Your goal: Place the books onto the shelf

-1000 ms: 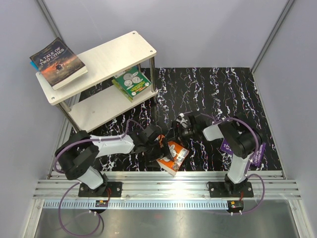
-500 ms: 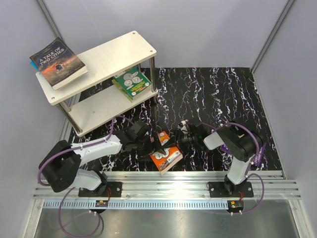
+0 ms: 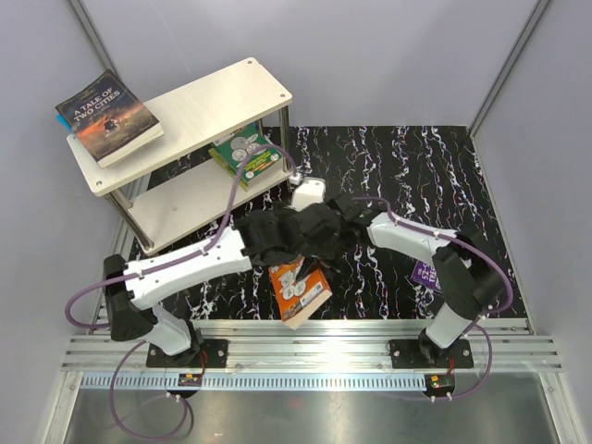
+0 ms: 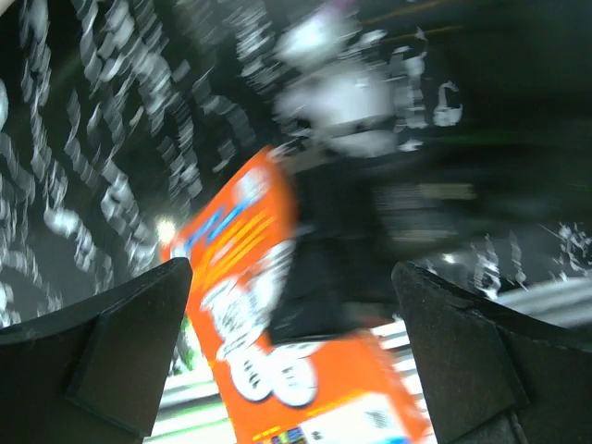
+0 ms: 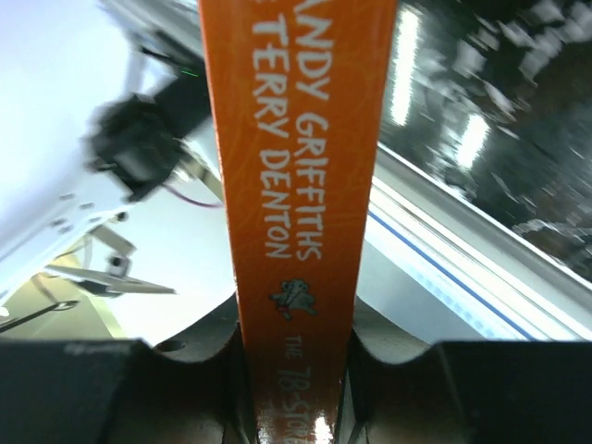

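Shelf (image 3: 213, 102) holds dark book (image 3: 109, 117) above, green book (image 3: 246, 154) below.

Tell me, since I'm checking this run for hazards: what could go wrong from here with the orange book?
1. The right gripper clamps the orange book only at its spine edge, with the rest jutting out unsupported. It could pivot or slip free.
2. The left gripper stands open right by the book, and the two grippers crowd together in the top view. They might bump and knock it loose.
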